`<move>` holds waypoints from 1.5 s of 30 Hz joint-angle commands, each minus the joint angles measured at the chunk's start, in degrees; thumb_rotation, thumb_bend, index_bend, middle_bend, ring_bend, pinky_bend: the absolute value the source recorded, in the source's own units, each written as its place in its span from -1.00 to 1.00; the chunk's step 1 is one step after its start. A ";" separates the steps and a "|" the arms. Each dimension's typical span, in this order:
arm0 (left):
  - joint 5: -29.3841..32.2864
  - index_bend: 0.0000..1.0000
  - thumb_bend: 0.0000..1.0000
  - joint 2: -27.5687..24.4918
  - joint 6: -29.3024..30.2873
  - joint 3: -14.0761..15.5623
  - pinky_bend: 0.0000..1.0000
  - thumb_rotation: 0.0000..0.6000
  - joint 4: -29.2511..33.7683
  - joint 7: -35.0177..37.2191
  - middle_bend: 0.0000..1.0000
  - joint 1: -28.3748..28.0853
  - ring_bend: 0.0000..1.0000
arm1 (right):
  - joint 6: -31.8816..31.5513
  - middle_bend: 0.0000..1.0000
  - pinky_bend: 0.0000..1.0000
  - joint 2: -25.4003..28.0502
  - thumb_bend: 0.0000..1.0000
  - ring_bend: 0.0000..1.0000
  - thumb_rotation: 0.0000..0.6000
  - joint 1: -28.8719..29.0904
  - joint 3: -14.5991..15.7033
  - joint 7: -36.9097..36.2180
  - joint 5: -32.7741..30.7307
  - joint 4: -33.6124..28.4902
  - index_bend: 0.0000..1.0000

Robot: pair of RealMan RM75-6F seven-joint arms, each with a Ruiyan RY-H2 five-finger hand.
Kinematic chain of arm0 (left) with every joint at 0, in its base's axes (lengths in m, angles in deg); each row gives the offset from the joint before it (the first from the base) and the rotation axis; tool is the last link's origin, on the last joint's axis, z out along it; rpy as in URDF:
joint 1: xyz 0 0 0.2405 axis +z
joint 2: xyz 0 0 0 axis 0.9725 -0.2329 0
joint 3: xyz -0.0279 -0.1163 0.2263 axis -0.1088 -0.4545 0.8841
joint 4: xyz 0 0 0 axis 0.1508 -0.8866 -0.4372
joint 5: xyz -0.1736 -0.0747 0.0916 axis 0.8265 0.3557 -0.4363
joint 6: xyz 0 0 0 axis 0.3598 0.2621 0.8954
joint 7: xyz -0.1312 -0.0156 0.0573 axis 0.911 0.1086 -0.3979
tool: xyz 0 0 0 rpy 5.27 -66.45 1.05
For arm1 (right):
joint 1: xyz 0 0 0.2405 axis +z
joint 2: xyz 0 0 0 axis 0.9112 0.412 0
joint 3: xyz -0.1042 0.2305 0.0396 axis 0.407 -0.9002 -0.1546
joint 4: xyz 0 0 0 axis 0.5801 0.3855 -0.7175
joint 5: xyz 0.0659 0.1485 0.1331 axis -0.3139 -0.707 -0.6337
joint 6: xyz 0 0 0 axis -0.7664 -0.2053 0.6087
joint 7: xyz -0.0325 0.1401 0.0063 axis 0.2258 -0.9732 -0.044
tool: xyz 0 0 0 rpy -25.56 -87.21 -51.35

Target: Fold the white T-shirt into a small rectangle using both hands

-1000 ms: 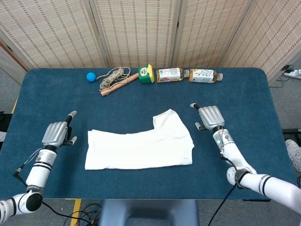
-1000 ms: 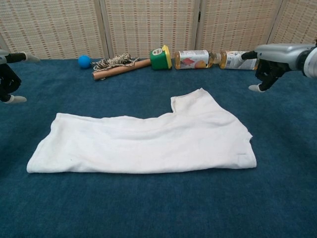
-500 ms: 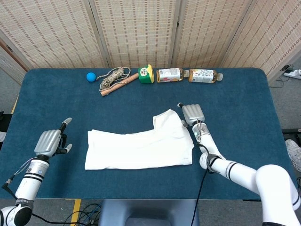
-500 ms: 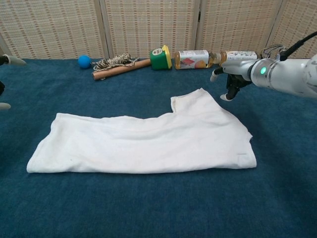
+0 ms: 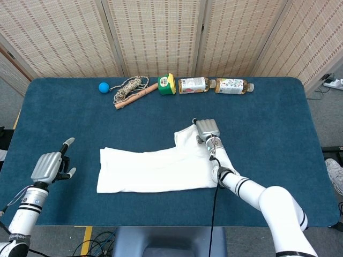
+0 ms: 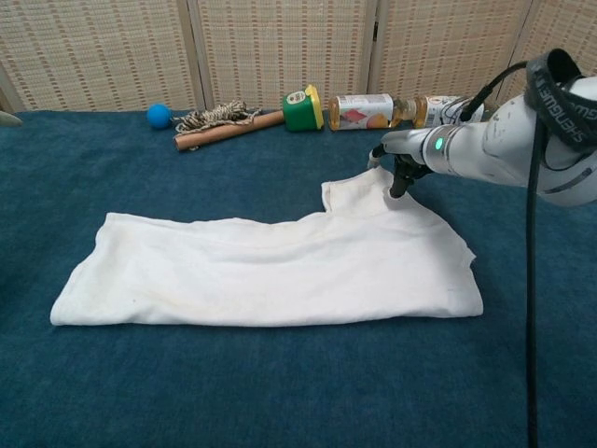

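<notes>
The right robot hand (image 5: 207,129), holding nothing, is lowered over the white T-shirt (image 5: 161,166)'s sleeve for folding; the left robot hand (image 5: 49,167) is held empty aside.

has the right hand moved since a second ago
Yes. The right hand has shifted left, from bare table beside the T-shirt to over its sleeve.

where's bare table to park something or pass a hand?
Bare cloth right of the white T-shirt out to the table's right edge, and a band between the shirt and the back row. Crowded: back edge, blue ball through the bottles. Right hand sits over the sleeve; left hand sits left.
</notes>
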 commanded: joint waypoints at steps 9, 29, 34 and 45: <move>-1.57 -1.00 -0.30 -0.50 0.43 -0.17 0.87 1.00 0.02 1.52 0.60 1.19 0.48 | 2.45 0.78 1.00 -3.15 -0.10 0.86 1.00 1.91 0.53 -1.22 -0.09 5.49 -0.48; -3.37 -1.00 -0.30 -0.45 0.72 -0.84 0.87 1.00 0.33 2.45 0.60 2.08 0.48 | -1.57 0.86 1.00 -3.67 -0.05 0.91 1.00 -2.11 -0.84 -10.56 12.86 5.28 0.14; -3.73 -1.00 -0.30 -0.83 0.87 -0.88 0.86 1.00 0.67 2.68 0.60 2.39 0.48 | -2.71 0.86 1.00 -3.98 -0.02 0.91 1.00 -2.73 -1.72 -12.97 16.03 5.08 0.18; -5.11 -1.00 -0.30 -1.63 1.67 -0.54 0.87 1.00 1.33 3.27 0.60 3.44 0.48 | -16.39 0.87 1.00 1.98 0.01 0.92 1.00 -10.22 0.31 -20.43 31.13 -10.37 0.22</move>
